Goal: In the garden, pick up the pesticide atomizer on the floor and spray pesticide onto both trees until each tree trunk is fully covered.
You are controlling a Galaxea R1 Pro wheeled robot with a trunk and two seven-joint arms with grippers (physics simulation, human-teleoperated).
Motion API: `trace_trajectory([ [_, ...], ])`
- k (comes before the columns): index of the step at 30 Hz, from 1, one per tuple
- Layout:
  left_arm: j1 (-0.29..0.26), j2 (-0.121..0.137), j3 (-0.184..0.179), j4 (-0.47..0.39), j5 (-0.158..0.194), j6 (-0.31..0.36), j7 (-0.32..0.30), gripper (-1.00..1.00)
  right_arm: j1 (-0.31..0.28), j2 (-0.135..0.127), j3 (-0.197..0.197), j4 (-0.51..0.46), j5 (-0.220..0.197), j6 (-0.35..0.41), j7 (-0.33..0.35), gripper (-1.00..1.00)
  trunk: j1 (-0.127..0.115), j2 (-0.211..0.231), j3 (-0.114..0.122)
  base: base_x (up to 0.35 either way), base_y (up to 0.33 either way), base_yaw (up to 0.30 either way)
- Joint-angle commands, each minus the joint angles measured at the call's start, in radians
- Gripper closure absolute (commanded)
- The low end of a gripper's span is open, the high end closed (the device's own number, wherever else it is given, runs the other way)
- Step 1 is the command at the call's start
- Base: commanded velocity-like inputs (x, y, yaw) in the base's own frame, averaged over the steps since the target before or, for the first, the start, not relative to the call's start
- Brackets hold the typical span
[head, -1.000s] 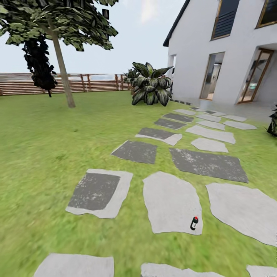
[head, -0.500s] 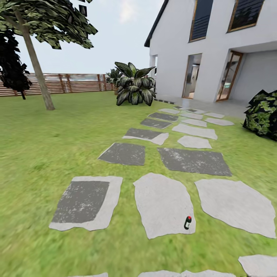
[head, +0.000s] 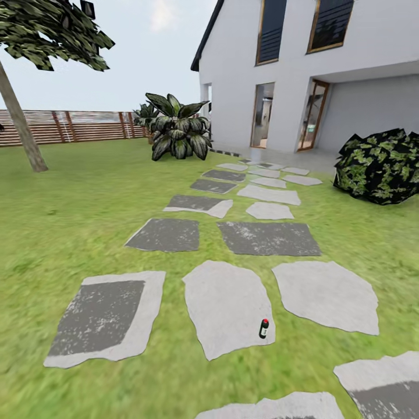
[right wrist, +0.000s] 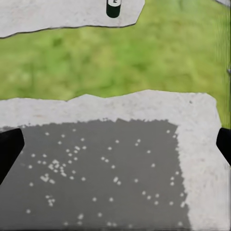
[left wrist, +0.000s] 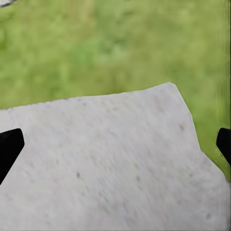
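Atomizer: small black pesticide atomizer [head: 263, 329] with a red cap and white mark, standing upright near the right edge of a pale grey stepping stone [head: 224, 305], lower centre of the head frame. In the right wrist view the black bottle body [right wrist: 113, 7] is cut by the frame's upper edge, on a stone beyond a strip of grass.

Left claw: dark fingertips [left wrist: 9, 149] at both side edges of the left wrist view, set wide apart, nothing between them but pale stone.

Right claw: dark fingertips [right wrist: 8, 150] likewise at the far edges, spread, empty, above a dark speckled slab [right wrist: 96, 178].

Lawn: blurry green grass floor [head: 75, 209] surrounds the stones.

Tree: pale grey-beige leaning trunk [head: 20, 131] at the upper left edge, well apart from the bottle, dark jagged foliage above. Second tree not identified.

Surroundings: brown slat fence [head: 87, 125] behind; striped-leaf palm [head: 177, 131]; white house [head: 302, 75]; dark green bush [head: 381, 166] at right.

Risk 1: bottle is tiny and upright; a fingertip arriving off-centre would likely tip it or roll it onto the grass.

Risk 2: bottle is far from either claw; reaching before the base closes in would probably fall short.

Risk 3: spraying the palm or bush in error for a tree.
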Motion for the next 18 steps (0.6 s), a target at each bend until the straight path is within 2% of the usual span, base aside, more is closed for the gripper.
trace_trajectory([
  [1, 0.0, 0.0, 0.0, 0.0, 0.0, 0.0, 0.0, -1.0, 0.0, 0.0, 0.0, 0.0, 0.0, 0.0, 0.0, -1.0, 0.0, 0.0, 0.0, 0.0, 0.0, -0.269],
  [18, 0.0, 0.0, 0.0, 0.0, 0.001, 0.0, 0.0, -1.0, 0.0, 0.0, 0.0, 0.0, 0.0, 0.0, 0.0, -1.0, 0.0, 0.0, 0.0, 0.0, 0.019, -0.269],
])
